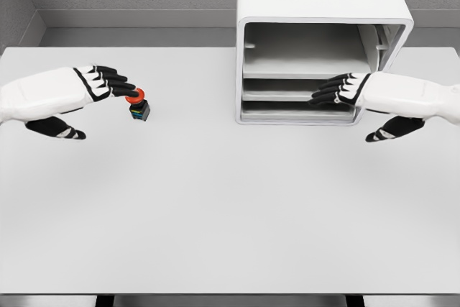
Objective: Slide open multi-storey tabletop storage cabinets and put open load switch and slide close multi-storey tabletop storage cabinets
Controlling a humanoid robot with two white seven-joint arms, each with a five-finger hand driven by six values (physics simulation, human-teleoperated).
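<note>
A small load switch [138,104] with a red round cap and a black body stands upright on the white table, left of centre. My left hand [108,85] reaches from the left, its black fingertips [126,88] touching the red cap from above, thumb hanging apart below; nothing is grasped. The white multi-storey storage cabinet [323,5] stands at the back right, front open, showing stacked shelves and drawers [295,95]. My right hand [343,90] comes in from the right with fingers loosely bent in front of the lower drawers.
The white table [230,206] spreads wide in front of both hands. A grey wall runs behind the table and the cabinet. The table's front edge lies near the picture's bottom.
</note>
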